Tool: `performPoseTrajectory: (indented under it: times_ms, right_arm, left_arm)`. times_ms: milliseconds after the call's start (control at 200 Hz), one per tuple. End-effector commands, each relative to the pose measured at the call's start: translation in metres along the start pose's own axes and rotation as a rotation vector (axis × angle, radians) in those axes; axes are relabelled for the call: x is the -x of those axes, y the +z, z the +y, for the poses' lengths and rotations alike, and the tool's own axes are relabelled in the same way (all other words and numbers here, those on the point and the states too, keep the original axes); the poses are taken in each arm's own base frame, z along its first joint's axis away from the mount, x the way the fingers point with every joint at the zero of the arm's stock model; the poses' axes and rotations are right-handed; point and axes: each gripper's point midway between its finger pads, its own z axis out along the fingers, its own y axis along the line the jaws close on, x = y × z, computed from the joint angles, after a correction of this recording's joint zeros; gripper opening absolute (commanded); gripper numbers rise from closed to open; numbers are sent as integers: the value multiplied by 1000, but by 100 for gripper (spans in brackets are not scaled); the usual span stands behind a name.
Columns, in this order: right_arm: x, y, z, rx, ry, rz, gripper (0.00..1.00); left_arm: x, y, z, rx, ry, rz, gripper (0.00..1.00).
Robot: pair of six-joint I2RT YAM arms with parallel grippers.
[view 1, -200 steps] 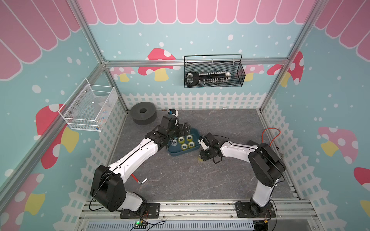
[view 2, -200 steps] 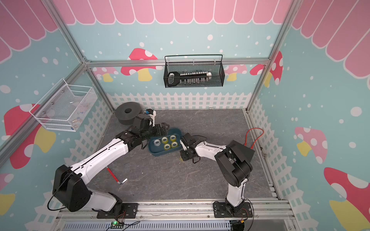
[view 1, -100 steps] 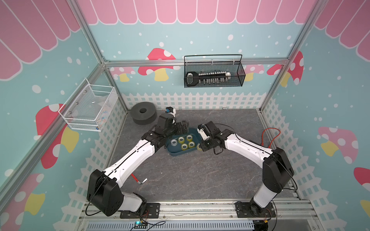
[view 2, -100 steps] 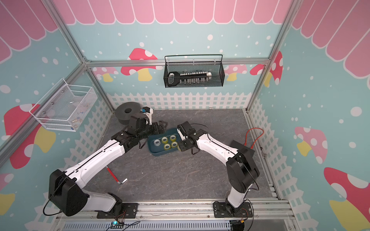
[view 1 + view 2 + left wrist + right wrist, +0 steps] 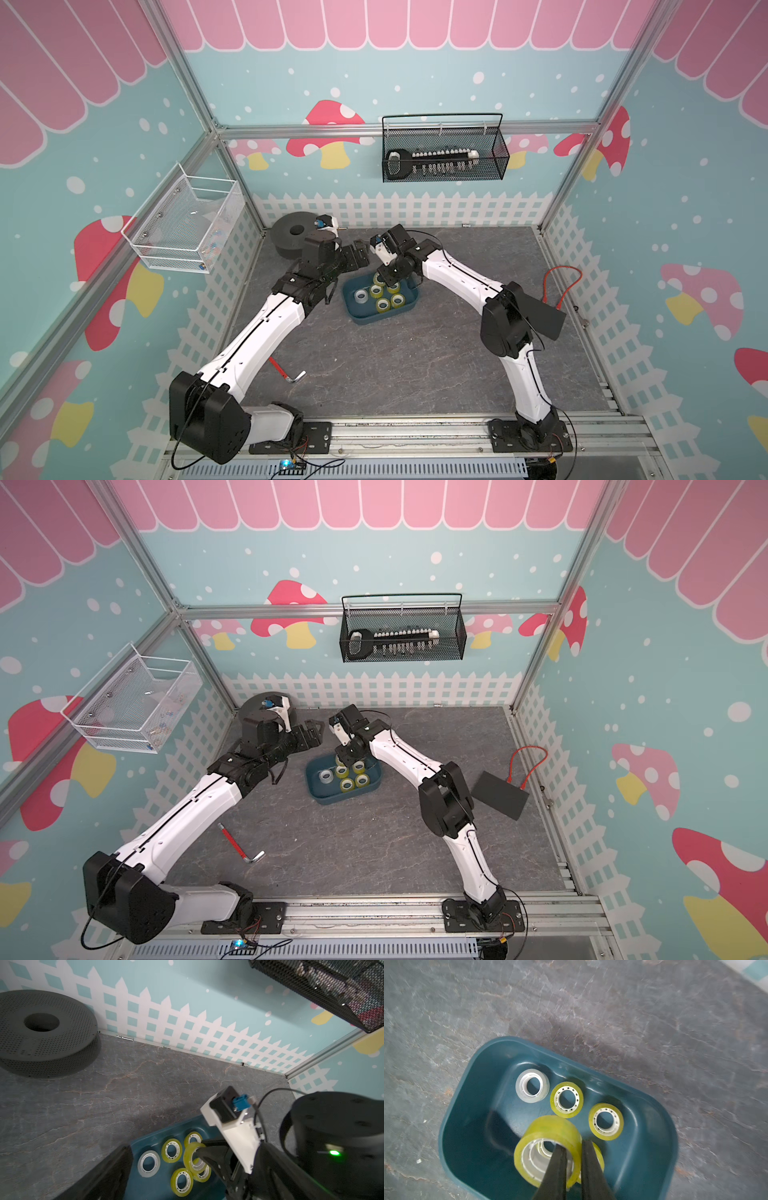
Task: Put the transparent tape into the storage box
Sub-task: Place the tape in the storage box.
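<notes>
Storage box, teal: five tape rolls already lie flat inside; a sixth awaits release, judged the remaining step. Right gripper: narrow, one finger through the core, one outside, pinching the wall of the transparent tape, which hangs on edge over the box interior. Left gripper: wide, empty, held well above the box's level.

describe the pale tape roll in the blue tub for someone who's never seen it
In the middle of the grey floor sits a dark teal storage box. Of the rolls lying flat in it, the pale roll is nearest the left arm, whitish-grey where its neighbours are yellow.
</notes>
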Motion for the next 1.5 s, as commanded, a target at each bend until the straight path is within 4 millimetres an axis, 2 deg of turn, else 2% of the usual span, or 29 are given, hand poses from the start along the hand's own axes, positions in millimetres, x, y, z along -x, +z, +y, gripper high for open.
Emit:
performPoseTrajectory:
  times_ms: [0, 240, 525, 741, 971, 1341, 1496]
  right_arm:
    - [3, 3, 25, 53, -76, 10, 0]
    - [-20, 32, 61, 81, -185, 83, 0]
    - [-36, 54, 83, 59, -246, 125, 0]
    - [-41, 64, 80, 32, -248, 137, 0]
    - [-51, 76, 72, -14, -248, 170, 0]
    - [-58, 84, 70, -22, -250, 187, 0]
    - [-64, 85, 68, -26, -254, 210, 5]
  left_arm:
    - [4, -6, 5, 11, -6, -25, 99]
    - [-3, -5, 5, 1, -12, -6, 99]
    - [-9, -4, 6, -5, -9, 12, 99]
    - [-11, -3, 8, -3, -6, 18, 99]
    - [-4, -9, 13, 12, -10, -10, 99]
    - [-4, -10, 17, 11, -16, -14, 99]
    - [-5, -8, 16, 5, -18, -7, 99]
